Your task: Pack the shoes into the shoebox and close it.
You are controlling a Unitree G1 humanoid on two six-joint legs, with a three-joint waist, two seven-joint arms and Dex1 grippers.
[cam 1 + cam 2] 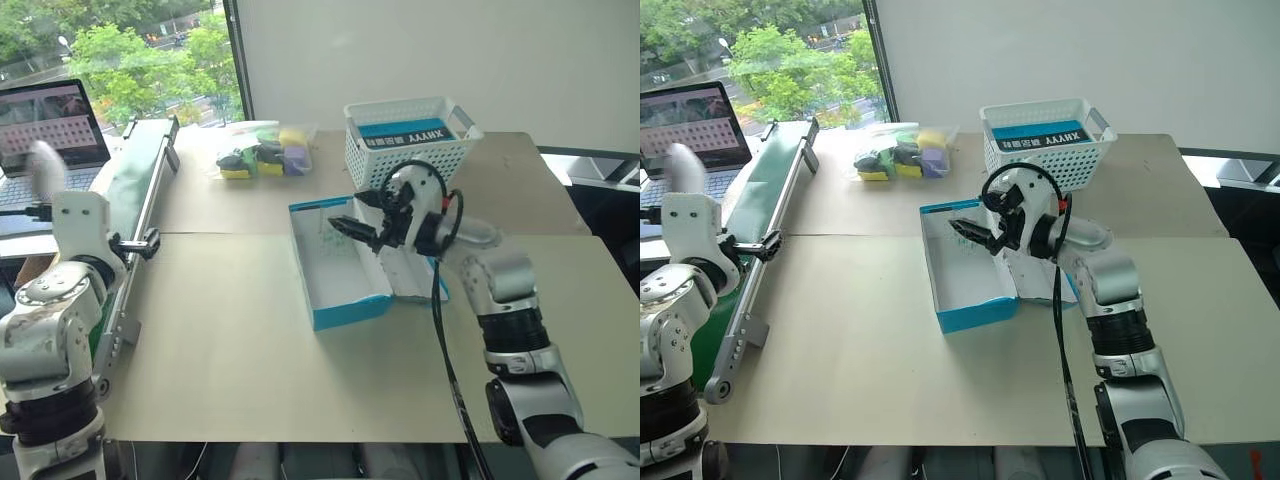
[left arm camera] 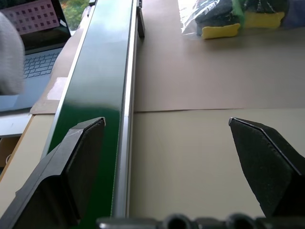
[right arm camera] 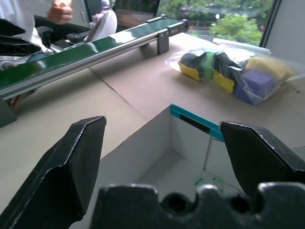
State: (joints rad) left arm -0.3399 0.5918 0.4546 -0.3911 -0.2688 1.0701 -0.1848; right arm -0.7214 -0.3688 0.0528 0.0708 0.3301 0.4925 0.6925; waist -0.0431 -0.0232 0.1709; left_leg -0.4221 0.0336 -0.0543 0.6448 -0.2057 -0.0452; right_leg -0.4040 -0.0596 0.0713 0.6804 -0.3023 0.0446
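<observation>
Shoebox (image 1: 340, 275) lies open, white inside showing, beside basket (image 1: 408, 140).

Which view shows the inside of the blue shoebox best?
The left eye view: the whole open shoebox and its white floor, no shoes inside. The right eye view matches. The right wrist view shows one inner corner between the open right pincer.
</observation>
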